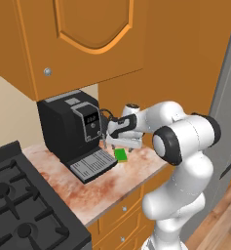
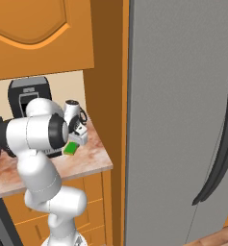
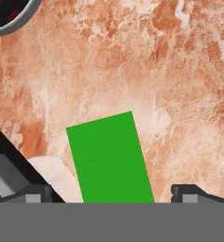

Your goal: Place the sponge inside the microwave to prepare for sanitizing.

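The tall grey fridge (image 2: 183,96) walls off my right, so I reach left across the marbled counter (image 1: 112,188) beside the black coffee machine (image 1: 70,129). My jaws (image 1: 116,144) hang spread wide, empty, directly over the sponge (image 1: 121,155), which lies flat on the counter just off the machine's drip tray. The hand view shows the sponge (image 3: 111,158) sitting between my fingertips (image 3: 191,194), slightly skewed; the base views cannot settle that alignment.
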Tool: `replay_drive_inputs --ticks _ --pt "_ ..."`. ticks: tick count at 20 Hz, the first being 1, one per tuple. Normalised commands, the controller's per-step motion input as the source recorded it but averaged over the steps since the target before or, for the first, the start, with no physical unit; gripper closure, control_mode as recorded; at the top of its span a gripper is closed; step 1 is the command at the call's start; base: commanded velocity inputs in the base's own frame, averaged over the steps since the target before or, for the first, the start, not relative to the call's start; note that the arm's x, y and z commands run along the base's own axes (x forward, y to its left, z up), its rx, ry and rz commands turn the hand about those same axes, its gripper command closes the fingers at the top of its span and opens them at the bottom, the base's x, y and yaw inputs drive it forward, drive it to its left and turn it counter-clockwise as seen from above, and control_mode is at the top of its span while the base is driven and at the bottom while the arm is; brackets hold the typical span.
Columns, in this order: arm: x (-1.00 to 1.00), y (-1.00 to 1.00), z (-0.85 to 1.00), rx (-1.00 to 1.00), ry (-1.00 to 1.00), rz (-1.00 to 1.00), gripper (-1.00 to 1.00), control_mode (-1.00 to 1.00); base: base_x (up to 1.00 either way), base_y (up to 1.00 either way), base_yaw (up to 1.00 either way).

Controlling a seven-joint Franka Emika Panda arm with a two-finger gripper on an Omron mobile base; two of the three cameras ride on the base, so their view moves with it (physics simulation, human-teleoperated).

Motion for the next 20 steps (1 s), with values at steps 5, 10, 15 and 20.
replay_drive_inputs --ticks 5,10,15,20 --pt "0.00 0.05 -0.11 0.00 0.00 -0.05 -1.00 -1.00 0.00 0.00 0.00" --pt "0.05 0.00 -0.04 0.00 0.00 -0.03 -1.00 -1.00 0.00 0.00 0.00" --pt "0.05 0.00 -0.10 0.00 0.00 -0.02 -1.00 -1.00 0.00 0.00 0.00" --pt "0.01 0.00 -0.04 0.00 0.00 0.00 -1.00 -1.00 0.00 0.00 0.00"
